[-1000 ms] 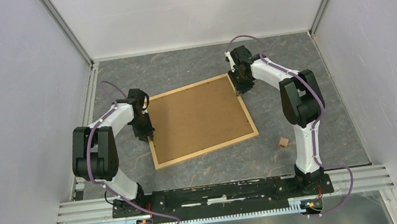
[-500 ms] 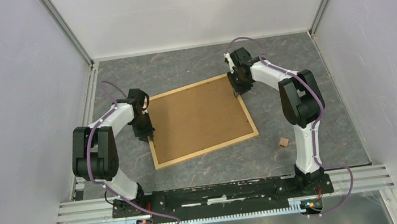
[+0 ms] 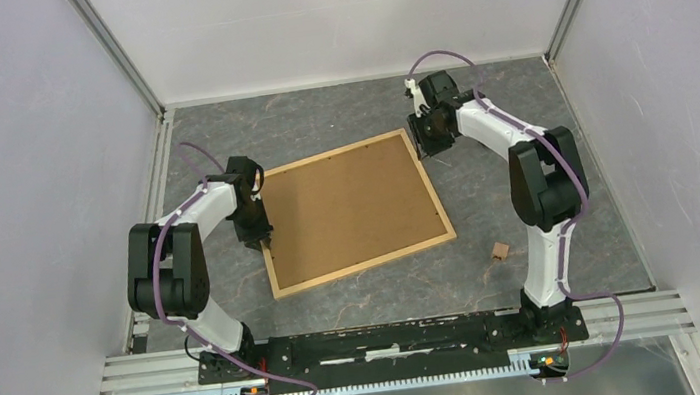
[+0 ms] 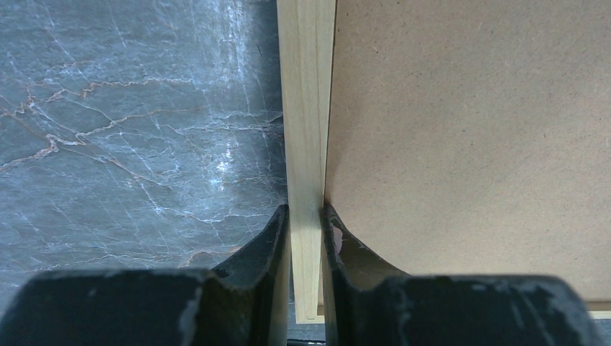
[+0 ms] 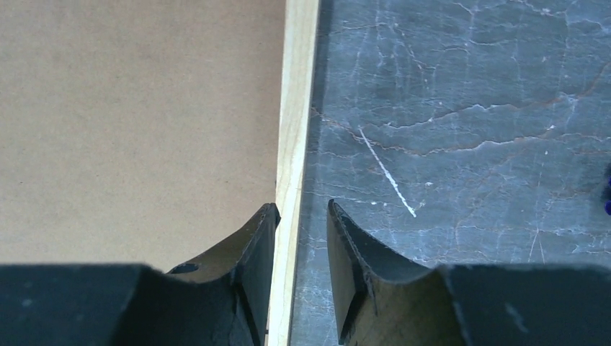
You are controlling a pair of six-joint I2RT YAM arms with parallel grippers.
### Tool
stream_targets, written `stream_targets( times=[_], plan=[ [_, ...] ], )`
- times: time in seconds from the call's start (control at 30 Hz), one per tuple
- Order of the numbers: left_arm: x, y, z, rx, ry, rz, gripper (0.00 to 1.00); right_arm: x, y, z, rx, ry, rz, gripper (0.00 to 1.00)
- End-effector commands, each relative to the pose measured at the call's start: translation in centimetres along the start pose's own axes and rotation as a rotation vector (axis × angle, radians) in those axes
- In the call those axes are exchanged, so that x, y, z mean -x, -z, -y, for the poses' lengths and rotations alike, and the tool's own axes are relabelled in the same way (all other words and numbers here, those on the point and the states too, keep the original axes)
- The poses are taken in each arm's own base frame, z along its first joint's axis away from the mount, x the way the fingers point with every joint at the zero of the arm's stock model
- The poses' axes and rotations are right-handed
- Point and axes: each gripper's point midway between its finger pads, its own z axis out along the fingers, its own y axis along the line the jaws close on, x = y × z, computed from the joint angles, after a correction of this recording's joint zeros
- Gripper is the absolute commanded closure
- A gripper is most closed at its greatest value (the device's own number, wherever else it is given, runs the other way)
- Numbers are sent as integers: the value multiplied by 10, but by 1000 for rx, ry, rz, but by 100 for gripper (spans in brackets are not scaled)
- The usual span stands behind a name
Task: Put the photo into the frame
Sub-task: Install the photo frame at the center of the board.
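As the right gripper (image 3: 432, 135) spread its fingers and drew back from the far right corner of the frame (image 3: 364, 263), it had no pinch on the light wooden rail (image 5: 292, 108). In the right wrist view the jaws stood apart, the rail showing loose in the gap and clamped by neither finger. The left gripper (image 4: 306, 216) had not moved and remained closed on the left rail. The frame lay flat at mid-bench (image 3: 336, 119), back upward, its brown panel (image 3: 347, 203) exposed. The photo appeared in no view, and whether it sat beneath the panel could not be told. The retreat suggests the frame had been set down and was now steadied by the left gripper alone.
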Motion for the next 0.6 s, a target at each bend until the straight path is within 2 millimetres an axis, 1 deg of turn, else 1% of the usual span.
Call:
stream_targets(
  times=[0.0,0.37,0.57],
  plan=[
    [10,9,-2,9,-53,60,98,1,-4,5,-18,1,-6,63],
    [11,9,-1,11,-56,61,98,-13,-23,5,-2,2,-62,65],
    [10,7,-1,12,-58,54,98,-16,-29,5,-3,0,-68,64]
  ],
)
